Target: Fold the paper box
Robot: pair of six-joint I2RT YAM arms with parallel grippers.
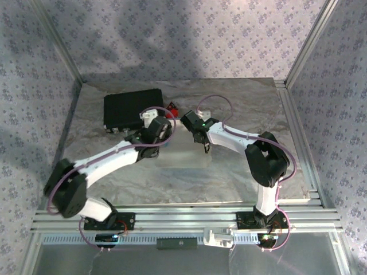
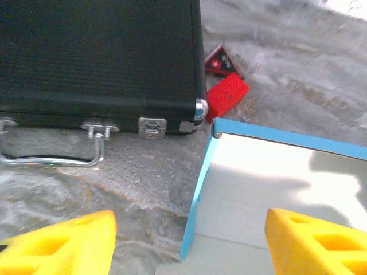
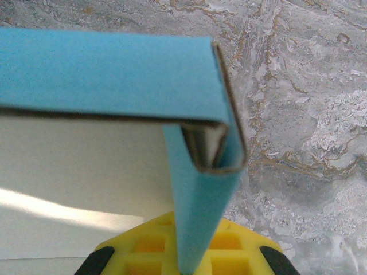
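Note:
The paper box (image 1: 184,156) lies mid-table, cyan outside and white inside. In the left wrist view its white floor (image 2: 275,177) and raised left wall edge sit between my yellow fingertips. My left gripper (image 2: 189,243) is open and touches nothing, hovering at the box's left far corner (image 1: 160,130). At the box's right side my right gripper (image 1: 205,146) is shut on a folded-over cyan side wall. That wall (image 3: 200,195) runs down into the yellow jaws (image 3: 192,260), beside another cyan wall (image 3: 109,63) at the corner.
A black case (image 1: 131,110) with metal latches and a handle (image 2: 97,57) lies just beyond the box at back left. Small red items (image 2: 226,94) sit by its right corner (image 1: 173,107). A grey marbled surface covers the table, and patterned walls enclose it.

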